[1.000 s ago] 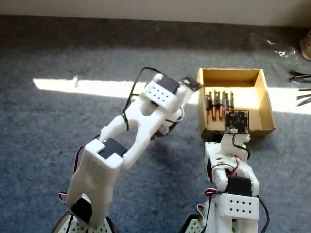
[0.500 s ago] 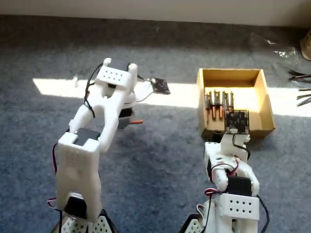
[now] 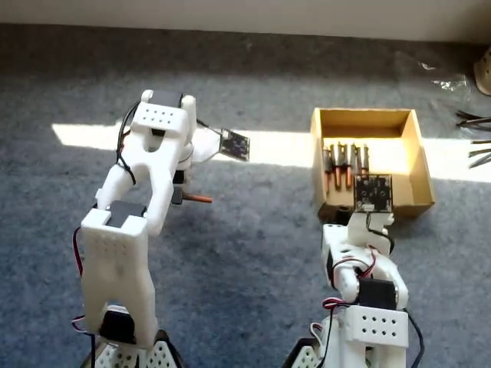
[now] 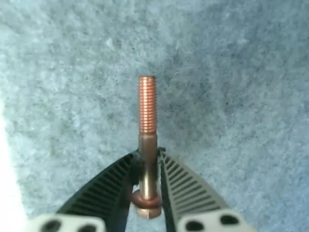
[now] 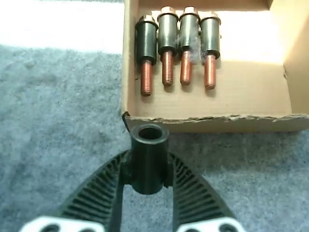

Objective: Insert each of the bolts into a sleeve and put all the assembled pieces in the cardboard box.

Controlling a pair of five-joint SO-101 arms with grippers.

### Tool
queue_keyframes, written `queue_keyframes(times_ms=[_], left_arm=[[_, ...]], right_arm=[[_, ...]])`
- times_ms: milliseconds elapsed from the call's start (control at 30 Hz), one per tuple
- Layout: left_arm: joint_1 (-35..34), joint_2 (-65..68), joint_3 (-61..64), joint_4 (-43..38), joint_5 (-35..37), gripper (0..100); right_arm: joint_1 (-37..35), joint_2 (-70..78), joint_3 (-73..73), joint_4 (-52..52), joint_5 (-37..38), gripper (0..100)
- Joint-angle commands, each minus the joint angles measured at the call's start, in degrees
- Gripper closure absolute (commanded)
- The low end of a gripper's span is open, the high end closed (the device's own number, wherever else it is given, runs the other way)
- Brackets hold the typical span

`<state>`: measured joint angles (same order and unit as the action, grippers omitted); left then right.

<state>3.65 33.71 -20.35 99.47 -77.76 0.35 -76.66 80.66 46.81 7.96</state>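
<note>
Clamping the threaded copper bolt in the left gripper over grey carpet and the black tubular sleeve in the right gripper just outside the brown cardboard box, guessing bolt set-down on the carpet next.

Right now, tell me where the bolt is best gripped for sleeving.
Grip the bolt on its smooth shank by the head, coming from the head end, as the left gripper does: the threaded tip juts free to enter the sleeve in the right gripper.

White plastic left arm stretched out, left gripper squeezing copper threaded bolt; right arm folded, right gripper squeezing black round sleeve.
</note>
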Motion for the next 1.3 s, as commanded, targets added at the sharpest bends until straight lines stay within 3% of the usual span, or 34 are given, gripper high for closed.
queue_keyframes(times_ms=[0, 233, 400, 500, 867, 1067, 1200, 1267], left_arm=[[0.3, -0.7, 0.7, 0.6, -13.9, 99], [1.1, -0.7, 0.6, 0.6, -13.2, 99], [1.7, -0.7, 0.9, 0.5, -6.3, 97], [2.2, -0.7, 0.9, 0.5, -6.2, 90], [2.2, -1.1, 0.9, 1.0, -5.0, 90], [2.4, -1.3, -1.8, 1.0, 17.8, 90], [2.5, -1.3, -5.1, 1.1, 44.1, 90], [3.6, -1.3, -5.9, 1.1, 60.9, 90]], right_arm=[[0.4, -0.8, -0.4, -1.5, 0.2, 99.5], [0.4, -0.8, -0.4, -1.5, 0.2, 99.5], [0.4, -0.8, -0.4, -1.5, 0.2, 99.5], [0.4, -0.8, -0.4, -1.5, 0.2, 99.5], [0.4, -0.8, -0.4, -1.5, 0.2, 99.5], [0.4, -0.8, -0.4, -1.5, 0.2, 99.5], [0.4, -0.8, -0.4, -1.5, 0.2, 99.5], [0.4, -0.8, -0.4, -1.5, 0.2, 99.5]])
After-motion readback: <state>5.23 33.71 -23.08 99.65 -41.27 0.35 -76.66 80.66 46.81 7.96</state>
